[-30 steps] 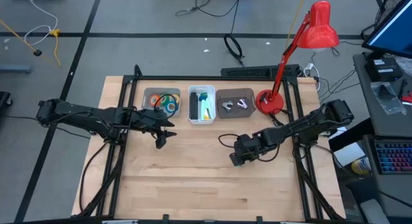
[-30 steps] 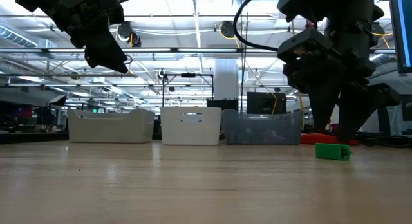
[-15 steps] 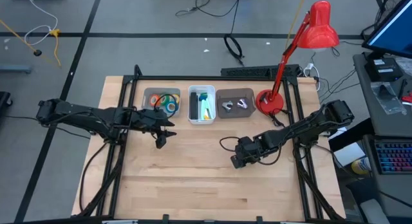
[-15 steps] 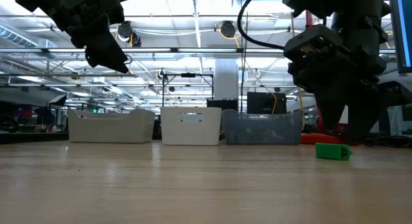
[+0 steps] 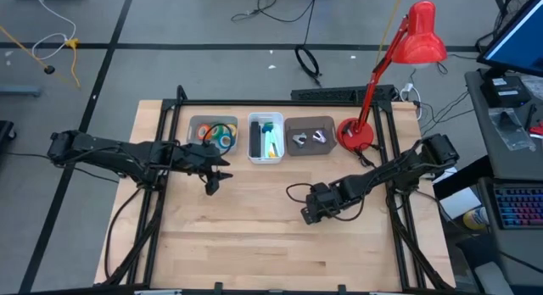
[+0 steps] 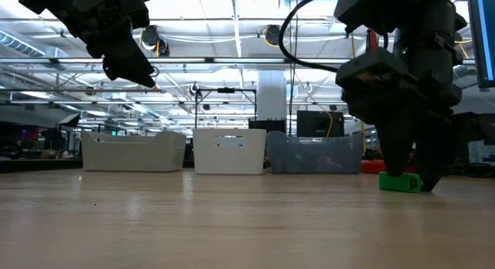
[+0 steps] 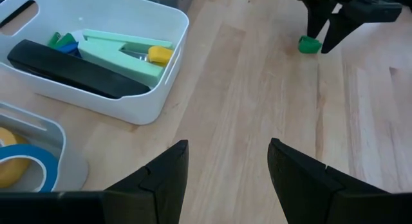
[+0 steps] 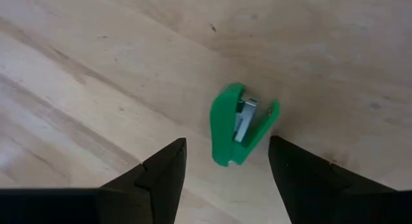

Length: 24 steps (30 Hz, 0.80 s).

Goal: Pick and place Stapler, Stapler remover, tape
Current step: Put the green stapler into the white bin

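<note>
Wooden table (image 5: pixel 254 244) fills the middle of the high view, with a red desk lamp (image 5: pixel 399 66) standing at its far right corner. Along the far edge sit three bins in a row. On the left is a grey bin (image 5: pixel 197 125) holding the tape (image 5: pixel 219 135): yellow, orange-red, green and blue rolls piled together. Next to it the white bin (image 5: pixel 253 149) holds a black stapler (image 7: pixel 67 71) and a mint-green stapler (image 7: pixel 125 51), with small green, blue and yellow bits (image 7: pixel 159 55) beside them. Rightmost is a dark grey bin (image 5: pixel 293 125) containing two pale stapler removers (image 5: pixel 309 138).

Over the table's right half, the right gripper (image 8: pixel 225 161) hangs low with its fingers spread wide. A small green stapler remover (image 8: pixel 239 124) lies on the bare wood beneath it, between the two fingers, and the fingers do not touch it. In the low view this gripper reaches down almost to the tabletop around that green piece.

Just in front of the grey bin, the left gripper (image 7: pixel 225 161) hovers well above the wood, fingers spread and holding nothing.
</note>
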### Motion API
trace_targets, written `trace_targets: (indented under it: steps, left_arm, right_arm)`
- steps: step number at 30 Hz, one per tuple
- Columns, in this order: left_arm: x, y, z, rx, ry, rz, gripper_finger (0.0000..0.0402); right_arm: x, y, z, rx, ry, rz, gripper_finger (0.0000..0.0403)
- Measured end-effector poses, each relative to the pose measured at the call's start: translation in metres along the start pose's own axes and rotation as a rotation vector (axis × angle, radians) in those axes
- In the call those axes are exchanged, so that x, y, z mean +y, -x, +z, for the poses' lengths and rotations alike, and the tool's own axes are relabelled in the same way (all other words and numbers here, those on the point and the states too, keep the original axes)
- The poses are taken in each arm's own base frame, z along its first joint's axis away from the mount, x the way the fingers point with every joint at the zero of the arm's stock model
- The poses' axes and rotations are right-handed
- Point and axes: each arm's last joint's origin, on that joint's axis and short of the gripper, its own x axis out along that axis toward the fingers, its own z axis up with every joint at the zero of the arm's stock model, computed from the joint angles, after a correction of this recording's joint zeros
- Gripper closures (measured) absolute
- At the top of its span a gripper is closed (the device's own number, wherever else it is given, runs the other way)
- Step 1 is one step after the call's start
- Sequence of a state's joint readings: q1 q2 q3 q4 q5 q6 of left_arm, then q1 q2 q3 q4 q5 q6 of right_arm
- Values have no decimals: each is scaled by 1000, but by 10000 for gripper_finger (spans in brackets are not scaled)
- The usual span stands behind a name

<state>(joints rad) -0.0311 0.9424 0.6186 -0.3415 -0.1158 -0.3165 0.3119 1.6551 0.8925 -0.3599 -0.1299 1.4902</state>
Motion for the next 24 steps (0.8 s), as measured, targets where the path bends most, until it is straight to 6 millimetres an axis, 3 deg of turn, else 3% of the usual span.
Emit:
trace_targets:
  steps: [16, 24]
  left_arm:
    - [0, 0, 0, -2, 2, -1, 190]
    - [0, 0, 0, -2, -7, -1, 190]
  right_arm:
    - [-2, -5, 0, -19, 11, -27, 194]
    - [-3, -6, 0, -20, 9, -40, 245]
